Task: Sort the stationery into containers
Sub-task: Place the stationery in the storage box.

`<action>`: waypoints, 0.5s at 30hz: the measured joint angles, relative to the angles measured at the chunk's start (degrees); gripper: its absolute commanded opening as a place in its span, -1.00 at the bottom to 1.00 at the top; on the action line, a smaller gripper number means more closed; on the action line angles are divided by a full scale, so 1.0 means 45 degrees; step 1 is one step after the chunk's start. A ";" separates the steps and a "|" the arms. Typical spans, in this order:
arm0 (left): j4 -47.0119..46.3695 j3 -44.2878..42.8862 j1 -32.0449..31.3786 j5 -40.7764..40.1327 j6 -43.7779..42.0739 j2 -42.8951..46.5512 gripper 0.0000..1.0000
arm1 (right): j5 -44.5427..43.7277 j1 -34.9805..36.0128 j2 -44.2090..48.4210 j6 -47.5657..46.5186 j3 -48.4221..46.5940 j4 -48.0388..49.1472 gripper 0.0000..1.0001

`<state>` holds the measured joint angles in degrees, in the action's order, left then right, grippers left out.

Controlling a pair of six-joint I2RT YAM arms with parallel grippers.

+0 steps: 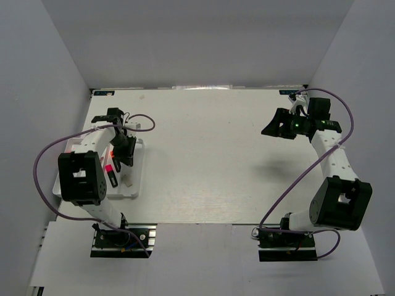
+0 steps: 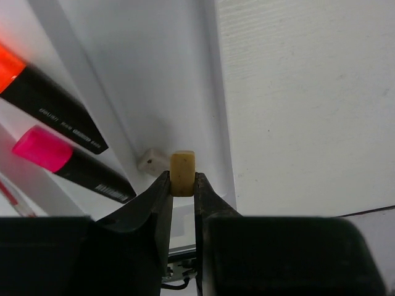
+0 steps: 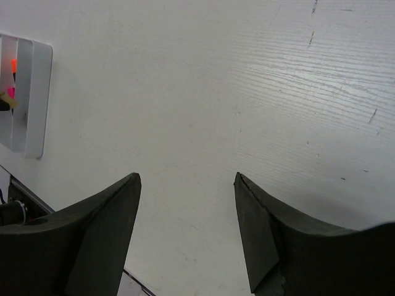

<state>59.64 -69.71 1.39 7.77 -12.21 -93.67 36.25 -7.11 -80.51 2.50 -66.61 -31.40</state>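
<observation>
a: what does the left gripper (image 2: pixel 182 185) hold?
b: a tan eraser (image 2: pixel 182 174), pinched narrow between its tips, over the edge compartment of the white tray (image 2: pixel 154 74). a white eraser (image 2: pixel 148 160) lies just behind.
a: and further?
b: past the divider lie the pink-capped highlighter (image 2: pixel 43 149) and the orange-capped highlighter (image 2: pixel 9 68). the right gripper (image 3: pixel 187 185) hangs wide, empty, over the table (image 3: pixel 247 92), well apart from the tray.

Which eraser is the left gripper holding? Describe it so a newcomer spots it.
Start at the white divided tray on the left in the top view. Over its right-hand compartment, the left gripper pinches a small tan eraser. It is the only tan block; the white eraser nearby lies loose in the tray.
</observation>
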 measured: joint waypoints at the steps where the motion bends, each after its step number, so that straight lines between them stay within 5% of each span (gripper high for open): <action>1: -0.0034 0.0000 0.0000 0.0024 0.0000 -0.0238 -0.95 | 0.0000 0.0000 -0.0005 -0.0005 0.0000 0.0000 0.36; 4: -0.0165 0.0010 0.0000 0.0083 0.0005 -0.0753 -0.84 | 0.0000 0.0000 -0.0053 -0.0015 0.0000 0.0000 0.36; 11: -0.0539 0.0078 0.0000 0.0083 0.0141 -0.1083 -0.16 | -0.0010 0.0000 -0.0199 -0.0034 0.0000 0.0000 0.48; 15: -0.0656 0.0078 0.0000 0.0126 0.0248 -0.1321 0.06 | -0.0029 0.0000 -0.0301 -0.0058 0.0000 -0.0005 0.49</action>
<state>56.69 -69.36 1.39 8.34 -11.09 -99.61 36.12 -7.11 -81.87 2.24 -66.61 -31.42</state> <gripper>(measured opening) 0.468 0.745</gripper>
